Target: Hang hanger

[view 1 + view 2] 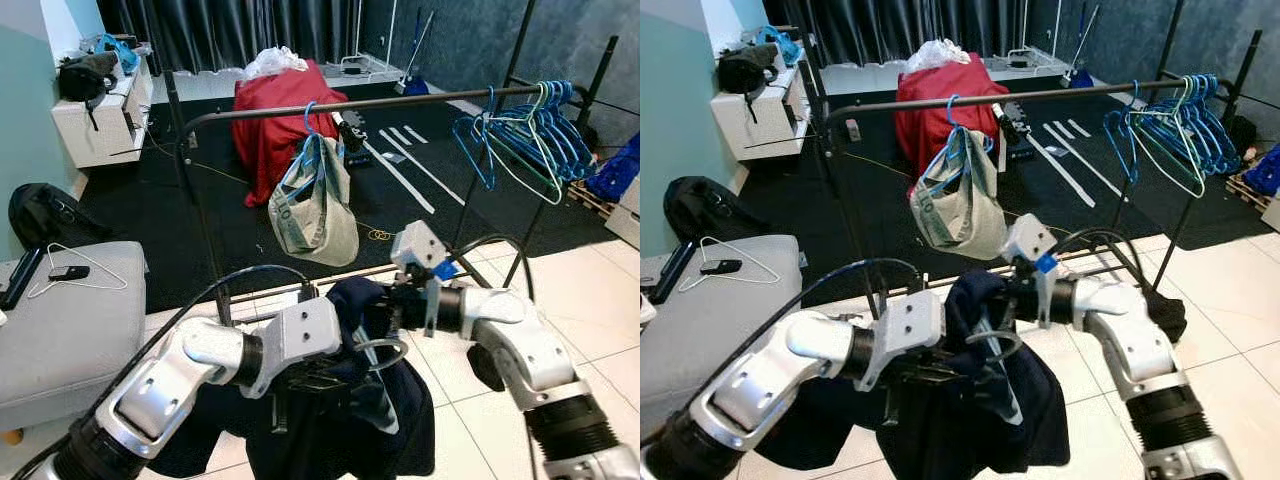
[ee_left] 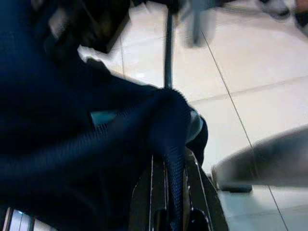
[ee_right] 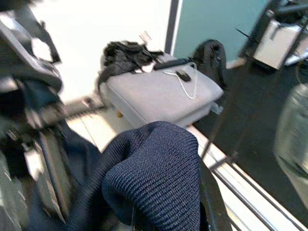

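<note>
Hanging low at the frame's centre, the knit navy sweater (image 1: 345,420) is clamped in both the left gripper (image 1: 310,385) and right gripper (image 1: 375,300). Wrist views show its ribbed weave; eye views show the rail (image 1: 400,102) above, blue hangers (image 1: 535,135) upper right.

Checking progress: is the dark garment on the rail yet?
Not yet: the dark garment hangs between both hands, below the rail.

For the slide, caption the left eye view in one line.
Both arms hold a dark garment before a clothes rail carrying blue hangers and a grey bag.
</note>
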Robot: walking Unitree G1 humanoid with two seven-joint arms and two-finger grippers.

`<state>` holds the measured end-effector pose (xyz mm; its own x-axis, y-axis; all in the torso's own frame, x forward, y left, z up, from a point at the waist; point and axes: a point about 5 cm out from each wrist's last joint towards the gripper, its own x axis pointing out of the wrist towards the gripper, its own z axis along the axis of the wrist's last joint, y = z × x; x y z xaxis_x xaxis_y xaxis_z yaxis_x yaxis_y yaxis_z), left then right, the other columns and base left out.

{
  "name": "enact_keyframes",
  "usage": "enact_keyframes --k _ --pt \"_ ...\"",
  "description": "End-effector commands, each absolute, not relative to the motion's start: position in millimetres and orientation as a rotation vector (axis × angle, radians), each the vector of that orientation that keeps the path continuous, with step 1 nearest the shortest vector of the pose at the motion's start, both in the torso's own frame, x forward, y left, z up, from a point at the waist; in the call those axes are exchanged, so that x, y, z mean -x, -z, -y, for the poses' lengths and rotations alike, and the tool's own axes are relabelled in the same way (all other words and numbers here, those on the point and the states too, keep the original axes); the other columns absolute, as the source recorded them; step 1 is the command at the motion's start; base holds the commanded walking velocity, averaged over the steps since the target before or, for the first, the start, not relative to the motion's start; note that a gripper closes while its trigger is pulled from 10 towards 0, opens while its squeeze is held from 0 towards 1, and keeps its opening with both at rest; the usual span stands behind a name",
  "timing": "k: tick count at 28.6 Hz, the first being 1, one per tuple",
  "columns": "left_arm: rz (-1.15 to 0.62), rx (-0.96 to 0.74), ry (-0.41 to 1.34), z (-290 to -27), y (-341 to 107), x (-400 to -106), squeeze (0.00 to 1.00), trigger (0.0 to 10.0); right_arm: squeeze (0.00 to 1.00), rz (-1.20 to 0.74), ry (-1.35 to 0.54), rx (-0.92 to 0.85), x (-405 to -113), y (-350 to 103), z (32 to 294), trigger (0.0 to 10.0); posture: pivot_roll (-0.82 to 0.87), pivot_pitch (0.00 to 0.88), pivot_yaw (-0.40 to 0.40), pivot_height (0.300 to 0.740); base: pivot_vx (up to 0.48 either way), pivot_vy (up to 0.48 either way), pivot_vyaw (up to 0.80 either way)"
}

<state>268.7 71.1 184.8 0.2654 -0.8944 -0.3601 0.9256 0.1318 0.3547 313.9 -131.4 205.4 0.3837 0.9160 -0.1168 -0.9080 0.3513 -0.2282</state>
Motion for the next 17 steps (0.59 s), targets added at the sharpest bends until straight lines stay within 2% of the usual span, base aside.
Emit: enact_keyframes --k 1,5,15,16,17 --pt "-0.062 -0.552 1.275 -70.8 -185.5 -274.4 0.0 0.0 0.0 0.073 -1.221 0.272 -311.3 -213.9 121.5 0.0 -0.09 0.05 0.004 0.74 0.0 0.0 0.0" --pt "-0.07 -0.513 1.194 -71.8 -184.5 -282.8 0.0 0.0 0.0 0.097 -1.24 0.232 -309.2 -216.6 112.4 0.0 -0.1 0.05 0.008 0.74 0.0 0.0 0.0" --pt "-0.103 -0.423 1.182 -60.9 -175.9 -277.0 0.0 0.0 0.0 0.189 -1.201 0.168 -315.1 -230.1 104.8 0.0 -0.1 0.044 0.005 0.74 0.0 0.0 0.0" --pt "-0.098 -0.412 1.197 -59.7 -176.5 -275.0 0.0 0.0 0.0 0.194 -1.189 0.168 -316.3 -230.4 105.6 1.1 -0.1 0.042 0.004 0.74 0.0 0.0 0.0" --pt "-0.098 -0.412 1.197 -59.7 -176.5 -275.0 0.0 0.0 0.0 0.194 -1.189 0.168 -316.3 -230.4 105.6 1.1 -0.1 0.042 0.004 0.74 0.0 0.0 0.0"
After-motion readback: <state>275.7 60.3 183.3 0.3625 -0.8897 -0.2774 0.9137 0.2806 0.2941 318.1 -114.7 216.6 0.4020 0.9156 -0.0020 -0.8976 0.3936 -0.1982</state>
